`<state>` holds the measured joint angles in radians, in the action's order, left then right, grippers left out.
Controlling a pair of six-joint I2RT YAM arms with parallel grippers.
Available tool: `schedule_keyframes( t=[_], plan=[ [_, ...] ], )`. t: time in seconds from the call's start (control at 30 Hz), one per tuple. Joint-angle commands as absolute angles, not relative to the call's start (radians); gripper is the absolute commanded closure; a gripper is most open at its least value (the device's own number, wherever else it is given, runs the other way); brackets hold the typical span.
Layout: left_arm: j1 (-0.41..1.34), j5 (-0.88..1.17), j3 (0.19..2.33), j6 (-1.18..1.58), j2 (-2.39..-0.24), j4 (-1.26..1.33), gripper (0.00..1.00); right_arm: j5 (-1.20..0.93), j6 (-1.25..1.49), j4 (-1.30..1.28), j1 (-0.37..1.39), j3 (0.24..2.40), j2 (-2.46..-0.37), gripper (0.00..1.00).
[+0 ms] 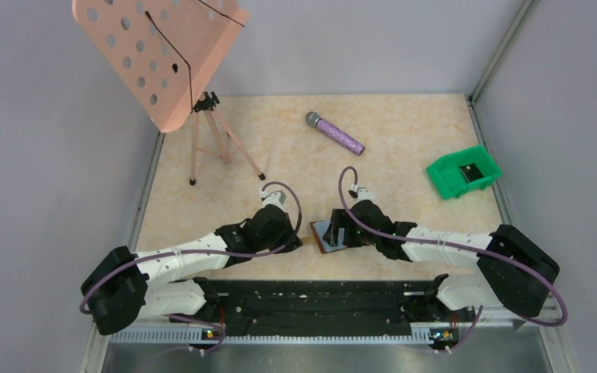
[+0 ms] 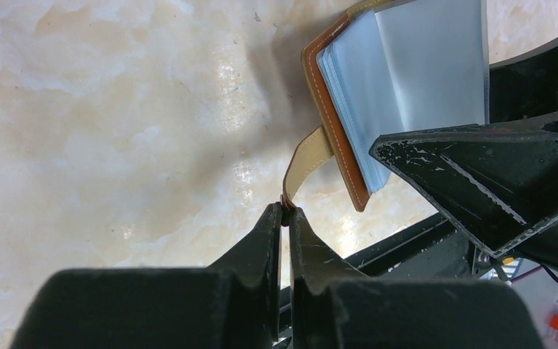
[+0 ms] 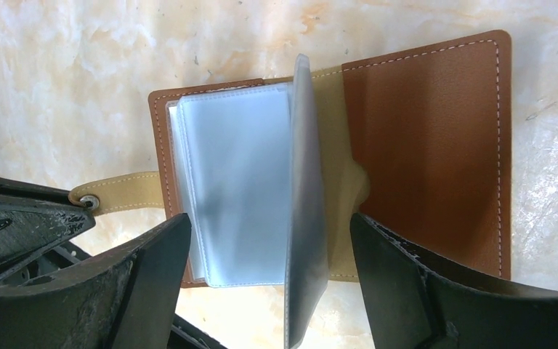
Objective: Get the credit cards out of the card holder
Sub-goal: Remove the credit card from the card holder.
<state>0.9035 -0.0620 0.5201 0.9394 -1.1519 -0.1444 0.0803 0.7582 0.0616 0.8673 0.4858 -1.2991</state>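
Beige marbled table: bears every item below. Both pincers sit low over its near middle.

Pink perforated music stand, on a thin tripod: far beyond the left pincer, toward the back-left corner.

Green plastic bin: well apart from the right pincer, off to its right and farther back. A dark flat item lies inside, kind not discernible.

Purple glittered microphone, grey head: lying flat, well beyond both pincers, roughly in line with the gap between them.

Brown leather card holder: lying open on the table, directly beneath the right pincer and just to the right of the left pincer. One cover lies flat, inner face up, reaching under and past one finger of the right pincer. The other cover carries the sleeve stack.

Right pincer: released, fingers spread wide, straddling the holder's middle.

Grey-blue plastic sleeves: stacked flat between the right pincer's fingers. One leaf stands on edge in that gap, apart from both fingers. Whether the sleeves hold cards cannot be told.

Tan strap: runs from the holder's outer edge to the left pincer, which is clenched on the strap's tip, the snap end pinched between its fingertips.
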Motion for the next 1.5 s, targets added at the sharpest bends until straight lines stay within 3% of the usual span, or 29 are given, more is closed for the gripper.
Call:
schedule_keyframes(
  t=[0.0, 0.47, 1.2, 1.47],
  plan=[
    [0.9, -0.095, 0.536, 0.927, -1.126, -0.156, 1.0, 0.134, 0.724, 0.021, 0.858, 0.508, -1.33, 0.2],
    [0.899, -0.095, 0.555, 0.92, -1.136, -0.161, 1.0, 0.251, 0.691, -0.119, 0.933, 0.603, -1.397, 0.19],
    [0.899, -0.109, 0.521, 0.925, -1.104, -0.17, 1.0, 0.431, 0.787, -0.376, 0.93, 0.641, -1.279, 0.41],
    [0.899, -0.076, 0.541, 0.919, -1.115, -0.154, 1.0, 0.391, 0.766, -0.462, 0.89, 0.701, -1.176, 0.48]
  ],
)
